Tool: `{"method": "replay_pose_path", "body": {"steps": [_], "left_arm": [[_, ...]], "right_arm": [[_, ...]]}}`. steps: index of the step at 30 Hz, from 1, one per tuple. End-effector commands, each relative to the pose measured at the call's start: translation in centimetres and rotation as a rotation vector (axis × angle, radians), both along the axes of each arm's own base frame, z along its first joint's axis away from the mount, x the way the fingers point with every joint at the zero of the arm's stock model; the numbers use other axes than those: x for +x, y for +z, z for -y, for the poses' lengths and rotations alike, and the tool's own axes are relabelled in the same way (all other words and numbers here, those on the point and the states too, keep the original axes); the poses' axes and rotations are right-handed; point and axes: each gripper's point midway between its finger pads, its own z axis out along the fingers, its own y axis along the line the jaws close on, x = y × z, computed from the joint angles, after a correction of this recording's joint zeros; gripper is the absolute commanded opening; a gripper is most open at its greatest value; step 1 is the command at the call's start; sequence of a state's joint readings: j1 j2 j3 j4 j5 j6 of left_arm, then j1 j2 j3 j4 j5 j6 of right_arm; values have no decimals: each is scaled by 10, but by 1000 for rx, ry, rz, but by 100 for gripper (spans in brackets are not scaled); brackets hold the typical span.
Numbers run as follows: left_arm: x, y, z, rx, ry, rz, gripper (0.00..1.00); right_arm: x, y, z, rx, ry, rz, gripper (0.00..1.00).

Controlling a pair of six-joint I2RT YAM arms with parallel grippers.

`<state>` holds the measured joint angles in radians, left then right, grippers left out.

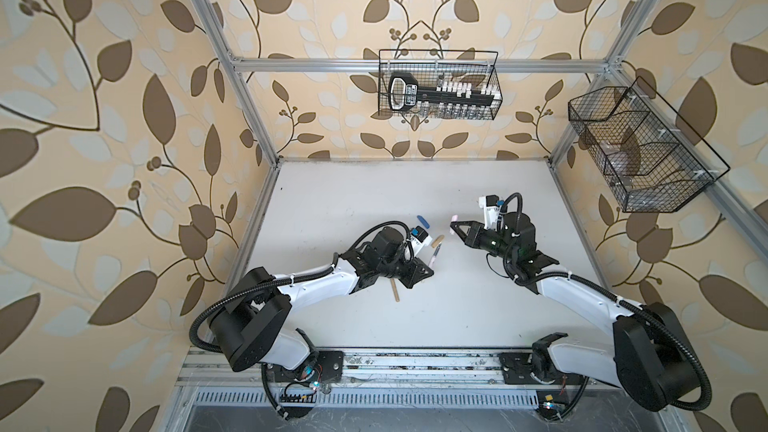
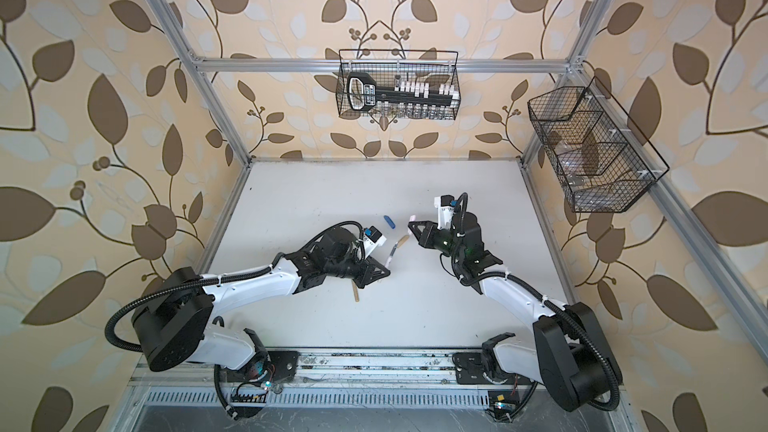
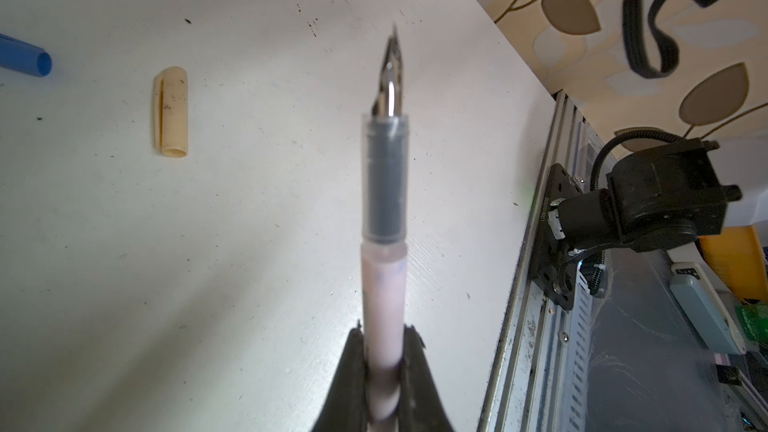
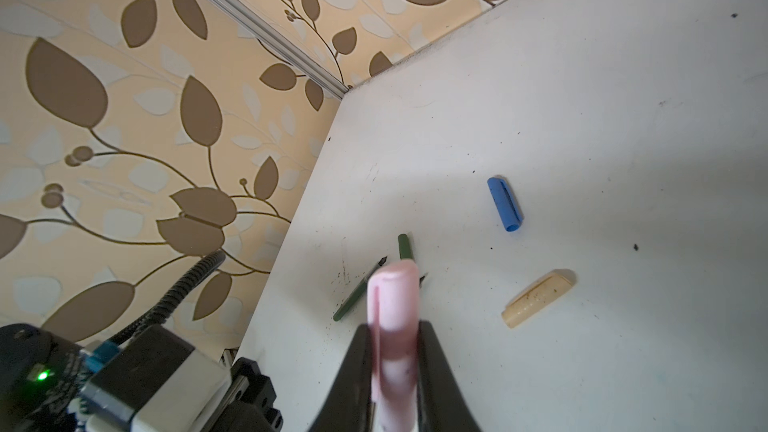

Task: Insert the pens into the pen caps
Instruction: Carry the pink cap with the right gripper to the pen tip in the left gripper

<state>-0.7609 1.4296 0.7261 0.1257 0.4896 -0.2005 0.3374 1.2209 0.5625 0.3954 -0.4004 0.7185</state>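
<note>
My left gripper [image 3: 384,338] is shut on the barrel of the pale pink pen [image 3: 382,284], whose dark nib points away from the jaws, above the table. In both top views this pen [image 1: 433,260] sticks out of the left gripper [image 1: 430,271] toward the tan cap [image 1: 438,239]. My right gripper [image 4: 395,330] is shut on the pale pink cap [image 4: 392,305]; in a top view the cap [image 2: 412,218] shows at the right gripper [image 2: 409,224]. The blue cap [image 4: 505,203], tan cap [image 4: 538,299], green pen [image 4: 357,295] and green cap [image 4: 405,246] lie on the table. A tan pen [image 1: 397,290] lies by the left gripper.
The white table [image 1: 478,317] is walled by an aluminium frame and leaf-patterned panels. A wire basket [image 1: 438,85] with tools hangs on the back wall, another wire basket [image 1: 640,151] at the right. The left arm covers the green pen and cap in both top views.
</note>
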Motion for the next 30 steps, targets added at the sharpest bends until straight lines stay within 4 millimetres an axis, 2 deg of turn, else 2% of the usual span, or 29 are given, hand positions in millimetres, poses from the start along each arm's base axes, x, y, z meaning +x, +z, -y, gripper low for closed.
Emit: {"method": "replay_pose_path", "body": {"steps": [1, 13, 30], "left_arm": [[3, 27, 10, -53, -27, 66, 0], [1, 32, 9, -71, -25, 77, 0], [-1, 39, 8, -92, -21, 90, 0]], "right_arm": [[-4, 15, -2, 43, -1, 39, 18], [-17, 18, -21, 98, 25, 56, 19], [-26, 24, -36, 121, 67, 90, 19]]}}
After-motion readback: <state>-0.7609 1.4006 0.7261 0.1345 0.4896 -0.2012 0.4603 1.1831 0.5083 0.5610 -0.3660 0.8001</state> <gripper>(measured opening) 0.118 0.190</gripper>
